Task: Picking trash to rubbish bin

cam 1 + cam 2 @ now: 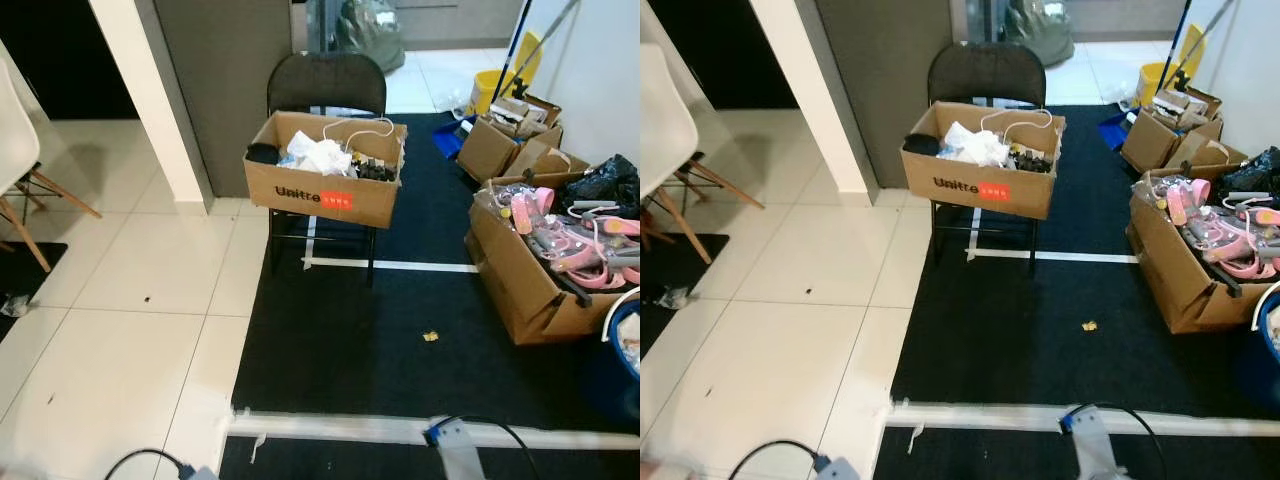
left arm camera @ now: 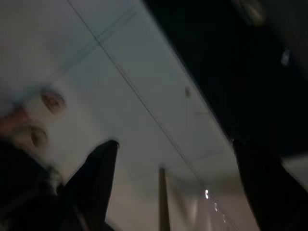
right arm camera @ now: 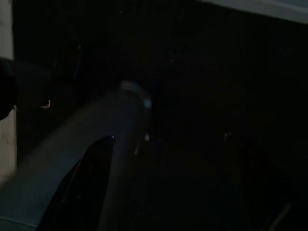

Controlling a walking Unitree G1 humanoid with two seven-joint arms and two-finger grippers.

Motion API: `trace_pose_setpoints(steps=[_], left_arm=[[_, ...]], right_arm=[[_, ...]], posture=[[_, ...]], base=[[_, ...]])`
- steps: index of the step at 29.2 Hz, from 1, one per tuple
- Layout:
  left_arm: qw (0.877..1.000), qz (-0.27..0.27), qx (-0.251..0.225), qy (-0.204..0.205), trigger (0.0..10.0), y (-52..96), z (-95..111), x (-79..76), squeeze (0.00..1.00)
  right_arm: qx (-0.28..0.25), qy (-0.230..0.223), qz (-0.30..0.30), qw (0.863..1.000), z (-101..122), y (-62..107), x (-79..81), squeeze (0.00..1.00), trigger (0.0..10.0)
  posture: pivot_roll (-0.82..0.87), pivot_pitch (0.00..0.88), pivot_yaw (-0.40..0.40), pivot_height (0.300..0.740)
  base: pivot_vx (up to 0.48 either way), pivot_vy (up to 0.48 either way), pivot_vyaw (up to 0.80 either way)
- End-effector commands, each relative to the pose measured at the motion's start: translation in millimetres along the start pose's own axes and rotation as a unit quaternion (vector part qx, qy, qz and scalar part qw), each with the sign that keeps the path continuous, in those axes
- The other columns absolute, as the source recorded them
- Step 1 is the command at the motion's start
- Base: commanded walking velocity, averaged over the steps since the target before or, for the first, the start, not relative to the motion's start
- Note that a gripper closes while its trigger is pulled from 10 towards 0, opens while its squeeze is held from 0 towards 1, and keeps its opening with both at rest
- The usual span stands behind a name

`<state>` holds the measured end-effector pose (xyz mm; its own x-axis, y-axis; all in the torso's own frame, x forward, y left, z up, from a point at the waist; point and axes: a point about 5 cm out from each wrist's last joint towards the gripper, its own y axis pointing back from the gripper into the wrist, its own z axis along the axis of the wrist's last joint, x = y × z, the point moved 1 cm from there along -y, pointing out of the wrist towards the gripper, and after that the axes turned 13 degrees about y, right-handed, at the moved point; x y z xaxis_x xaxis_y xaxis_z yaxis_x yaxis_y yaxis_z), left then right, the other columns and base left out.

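Note:
A small yellow scrap [image 1: 430,336] lies on the black carpet [image 1: 340,350], in front of the folding chair. At the far right edge stands a blue container with a white rim [image 1: 622,335], mostly cut off. My left gripper [image 2: 174,144] hangs low over white floor tiles, its two black fingers spread apart with nothing between them. My right gripper [image 3: 169,139] hangs in deep shade over the dark carpet, its fingers also apart and empty. Both forearms [image 1: 455,445] just reach into the bottom of the eye views.
A cardboard box marked Unitree [image 1: 325,170], full of cables and white bags, sits on a black folding chair [image 1: 327,85]. An open box of pink items [image 1: 545,250] stands on the right side. A white strip [image 1: 400,430] crosses the carpet. White chair [image 1: 20,150] at left.

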<state>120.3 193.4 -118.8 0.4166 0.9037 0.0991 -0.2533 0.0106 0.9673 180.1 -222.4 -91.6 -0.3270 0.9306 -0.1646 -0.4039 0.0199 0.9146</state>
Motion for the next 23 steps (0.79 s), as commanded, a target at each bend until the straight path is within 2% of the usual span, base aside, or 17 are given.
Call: trace_pose_setpoints(steps=[1, 4, 8, 10, 19, 23], left_arm=[[1.000, -0.007, 0.002, -0.003, 10.0, -0.9, 0, -7.0, 0.00], [1.000, -0.009, 0.001, -0.004, 10.0, -1.3, 1, -9.4, 0.00], [1.000, -0.008, 0.002, -0.005, 10.0, -1.0, 1, -7.8, 0.00], [1.000, -0.008, 0.002, -0.005, 10.0, -0.9, 0, -6.9, 0.00], [1.000, -0.003, 0.001, -0.001, 10.0, -0.7, 2, -3.8, 0.00], [1.000, 0.000, 0.003, -0.002, 10.0, 0.3, 0, 2.5, 0.00]], right_arm=[[0.022, 0.006, 0.005, 1.000, -11, 0.2, 2.5, 0.00, 10.0], [0.017, 0.007, 0.002, 1.000, -6, 0.5, -0.9, 0.00, 10.0], [0.022, 0.000, 0.017, 1.000, -22, -0.7, 15.8, 0.00, 10.0], [0.020, -0.006, 0.021, 1.000, -24, -0.8, 18.6, 0.00, 10.0], [0.027, 0.018, 0.029, 0.999, -24, -1.1, 21.9, 0.00, 10.0], [0.028, 0.021, 0.029, 0.999, -25, -0.8, 20.3, 0.00, 10.0]], posture=[[-0.01, 0.061, 0.091, 0.740], [-0.01, 0.061, 0.091, 0.740], [-0.01, 0.061, 0.091, 0.740], [-0.02, 0.059, 0.092, 0.740], [-0.02, 0.059, 0.092, 0.740], [-0.02, 0.059, 0.092, 0.740]], base=[[-0.394, 0.000, 0.00], [-0.391, 0.000, 0.00], [-0.388, 0.000, 0.00], [-0.322, 0.000, 0.00], [-0.028, 0.000, 0.70], [0.000, 0.000, 0.71]])
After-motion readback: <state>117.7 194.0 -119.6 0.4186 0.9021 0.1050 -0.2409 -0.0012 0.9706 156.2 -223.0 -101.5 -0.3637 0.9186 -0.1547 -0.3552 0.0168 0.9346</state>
